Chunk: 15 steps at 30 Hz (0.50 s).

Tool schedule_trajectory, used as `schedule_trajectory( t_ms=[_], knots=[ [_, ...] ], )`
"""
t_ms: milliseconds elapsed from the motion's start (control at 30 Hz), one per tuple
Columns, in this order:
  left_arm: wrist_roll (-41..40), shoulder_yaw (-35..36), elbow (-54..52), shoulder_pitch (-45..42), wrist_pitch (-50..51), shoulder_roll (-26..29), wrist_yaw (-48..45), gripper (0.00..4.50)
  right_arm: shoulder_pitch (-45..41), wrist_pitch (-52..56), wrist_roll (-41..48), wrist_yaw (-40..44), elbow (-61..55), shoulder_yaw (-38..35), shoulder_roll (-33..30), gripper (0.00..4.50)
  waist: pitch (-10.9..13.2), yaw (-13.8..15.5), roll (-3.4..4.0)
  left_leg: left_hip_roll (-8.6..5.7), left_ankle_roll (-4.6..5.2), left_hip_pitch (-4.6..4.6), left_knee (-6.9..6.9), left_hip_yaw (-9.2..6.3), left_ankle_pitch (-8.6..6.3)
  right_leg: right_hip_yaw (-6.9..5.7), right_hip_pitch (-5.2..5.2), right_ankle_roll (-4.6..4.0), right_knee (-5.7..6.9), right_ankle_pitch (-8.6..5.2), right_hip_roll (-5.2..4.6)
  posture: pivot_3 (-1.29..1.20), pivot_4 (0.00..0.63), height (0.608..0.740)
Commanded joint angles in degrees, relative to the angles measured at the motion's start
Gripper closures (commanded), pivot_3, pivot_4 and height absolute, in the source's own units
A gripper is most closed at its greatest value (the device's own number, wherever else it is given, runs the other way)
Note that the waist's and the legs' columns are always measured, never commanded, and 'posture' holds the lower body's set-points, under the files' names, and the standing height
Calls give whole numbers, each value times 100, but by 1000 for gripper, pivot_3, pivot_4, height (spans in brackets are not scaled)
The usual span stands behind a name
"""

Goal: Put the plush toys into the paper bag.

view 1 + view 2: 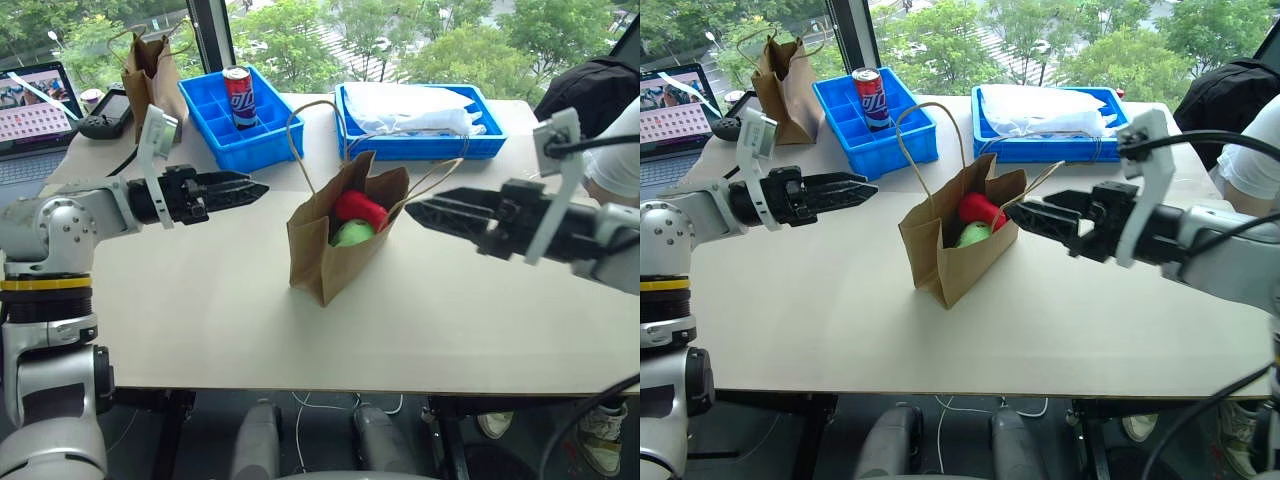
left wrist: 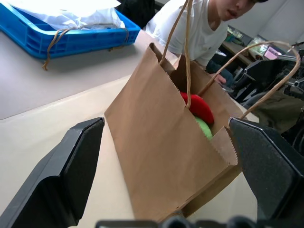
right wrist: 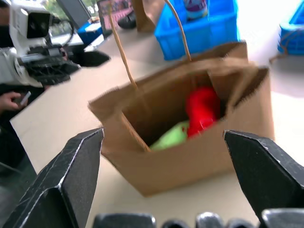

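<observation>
So: paper bag (image 1: 330,245) stands upright mid-table (image 1: 200,310), mouth open, its two twine handles sticking up. Both plush toys sit inside it — red chili toy (image 1: 360,209) on top, green toy (image 1: 353,233) just under it, touching. In the right wrist view the red one (image 3: 202,109) and the green one (image 3: 172,136) show through the bag's open top.

Left gripper (image 1: 245,187) hangs at about 9 o'clock of the bag, near but apart from it, pointing level toward it, jaws spread wide, holding nothing. Left wrist view has the bag (image 2: 161,142) between its two black fingers (image 2: 61,175), neither finger touching it.

Right gripper (image 1: 1035,218) sits at 3 o'clock of the bag, tips just beside the bag's rim, jaws wide apart, empty. Can't tell if a tip brushes the paper.

Back of table: blue compartment tray (image 1: 215,135) at 11 o'clock of the bag with a soda can (image 1: 238,97) standing upright in it; flat blue crate (image 1: 420,145) at 1 o'clock holding white plastic wrap (image 1: 420,108). Darker narrow paper bag (image 1: 150,80) at far 10 o'clock, laptop (image 1: 35,105) beside it. A person in a white shirt (image 2: 194,28) beyond the table edge.
</observation>
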Motion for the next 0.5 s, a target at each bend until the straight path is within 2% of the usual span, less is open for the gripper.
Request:
schedule_trajectory(
  t_ms=[33,133,233,300,400,500],
  knots=[
    [-42,11,-242,66,-209,99,-371,0,158,7,53,401,-63,-461,-230,26,0,-13,0,0,0,2,0,0,0,0,1,0,1,0,1,0,150,665],
    [54,-73,-386,225,-381,127,-565,0,585,255,-513,937,-141,-700,-555,26,0,-3,-1,1,3,10,0,0,2,1,5,1,1,-1,1,0,150,665],
    [-30,-68,-648,451,-421,229,-799,0,1191,110,-1699,1701,-515,-774,-824,26,0,9,-1,1,3,14,-1,5,2,3,11,1,-4,-1,-1,0,150,665],
    [-7,-70,-930,724,-550,329,-969,0,1737,-545,-2847,2342,-966,-562,-801,26,0,11,-1,1,3,14,-1,5,2,3,9,1,-4,-1,-1,0,150,665],
    [195,-129,-1238,1101,-940,285,-942,0,1934,-1454,-3875,2730,-1287,-9,-221,755,0,-17,-1,3,3,18,-4,6,2,2,9,4,-5,-4,1,0,150,665],
    [208,-184,-1569,1355,-1157,-14,-713,0,1753,-2065,-4625,2707,-1366,583,557,1744,0,-27,-1,4,3,23,-3,8,3,4,11,15,-2,-9,3,0,150,665]
  ],
)
